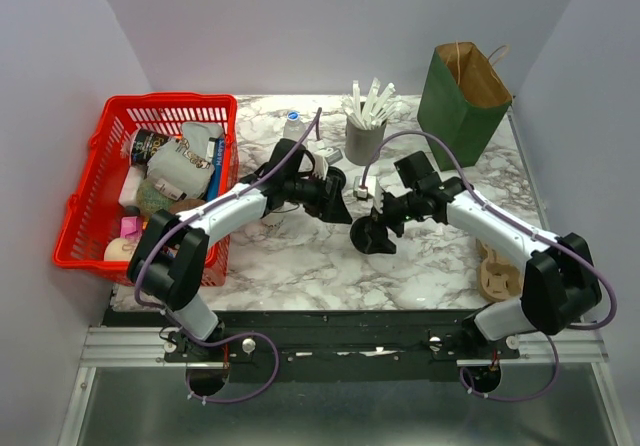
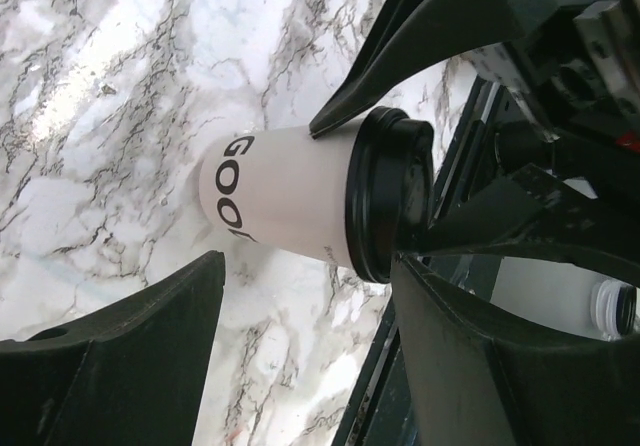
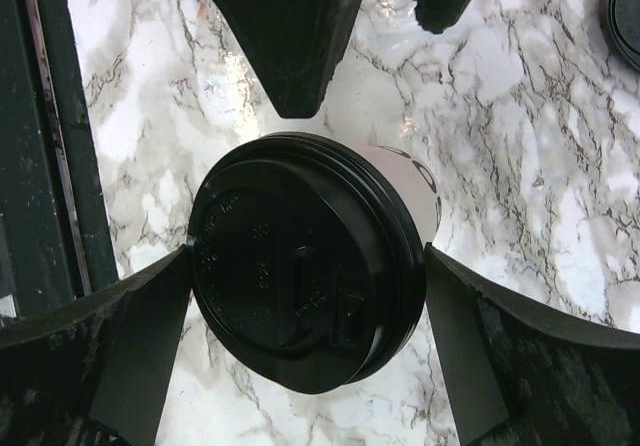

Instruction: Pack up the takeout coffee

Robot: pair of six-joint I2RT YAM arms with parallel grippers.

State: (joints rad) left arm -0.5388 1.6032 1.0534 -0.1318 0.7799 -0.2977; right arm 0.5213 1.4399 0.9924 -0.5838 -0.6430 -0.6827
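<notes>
The takeout coffee (image 3: 300, 266) is a cream-white paper cup with a black lid. My right gripper (image 3: 305, 286) is open around the lid, one finger at each side. In the top view the cup (image 1: 371, 236) is mid-table under the right gripper (image 1: 377, 224). In the left wrist view the cup (image 2: 285, 201) is seen from its side, with the right gripper's fingers around the lid. My left gripper (image 2: 310, 351) is open and empty, its fingertips just short of the cup. In the top view the left gripper (image 1: 343, 206) is close to the cup's left.
A red basket (image 1: 85, 201) full of items stands at the left. A grey cup of white sticks (image 1: 364, 138), a small bottle (image 1: 293, 126) and an open green paper bag (image 1: 462, 101) stand at the back. A tan holder (image 1: 497, 278) lies at the right front.
</notes>
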